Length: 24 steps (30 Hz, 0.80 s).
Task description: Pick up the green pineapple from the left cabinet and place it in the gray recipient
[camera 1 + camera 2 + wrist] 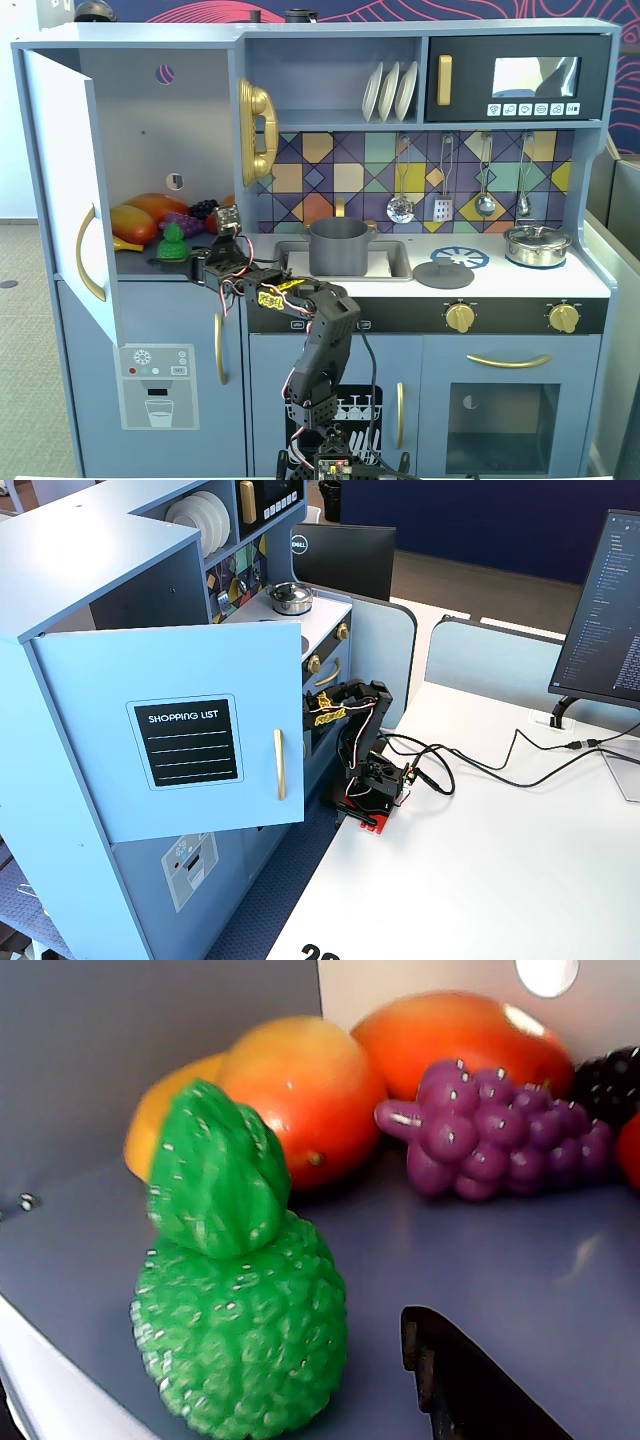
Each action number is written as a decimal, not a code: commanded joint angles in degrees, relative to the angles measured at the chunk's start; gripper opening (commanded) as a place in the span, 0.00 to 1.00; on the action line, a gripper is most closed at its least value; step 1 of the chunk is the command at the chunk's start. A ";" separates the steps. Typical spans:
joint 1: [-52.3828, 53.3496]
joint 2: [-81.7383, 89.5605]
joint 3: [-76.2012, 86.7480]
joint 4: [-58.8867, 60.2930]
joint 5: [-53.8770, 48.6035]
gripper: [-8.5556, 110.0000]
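Note:
The green pineapple (172, 243) stands upright near the front edge of the shelf in the left cabinet (150, 120), whose door (60, 180) is swung wide open. My gripper (188, 263) reaches into the cabinet just right of the pineapple and is open. In the wrist view the pineapple (238, 1332) fills the lower left; one dark finger (470, 1385) sits to its right, apart from it, and the other finger is out of frame. The gray recipient (340, 246) stands in the sink, right of the cabinet. In the side fixed view the door (170, 740) hides gripper and pineapple.
Behind the pineapple lie orange-red fruits (300, 1090), a purple grape bunch (490, 1130) and a dark berry (610, 1080). A gold phone (258, 130) hangs on the cabinet's right wall. A flat gray lid (444, 274) and a silver lidded pot (537, 243) sit on the counter.

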 commanded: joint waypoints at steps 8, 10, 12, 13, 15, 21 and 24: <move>-1.05 -8.79 -12.83 -2.90 -1.58 0.45; -1.41 -10.46 -14.77 -2.90 -1.58 0.41; -1.85 -11.34 -15.47 -2.99 -4.66 0.22; -2.20 -11.51 -15.56 -2.72 -6.77 0.09; -2.55 -11.43 -15.12 -2.55 -6.94 0.07; -5.54 -3.87 -13.36 1.67 -7.65 0.07; -7.29 4.83 -14.94 14.94 -11.25 0.07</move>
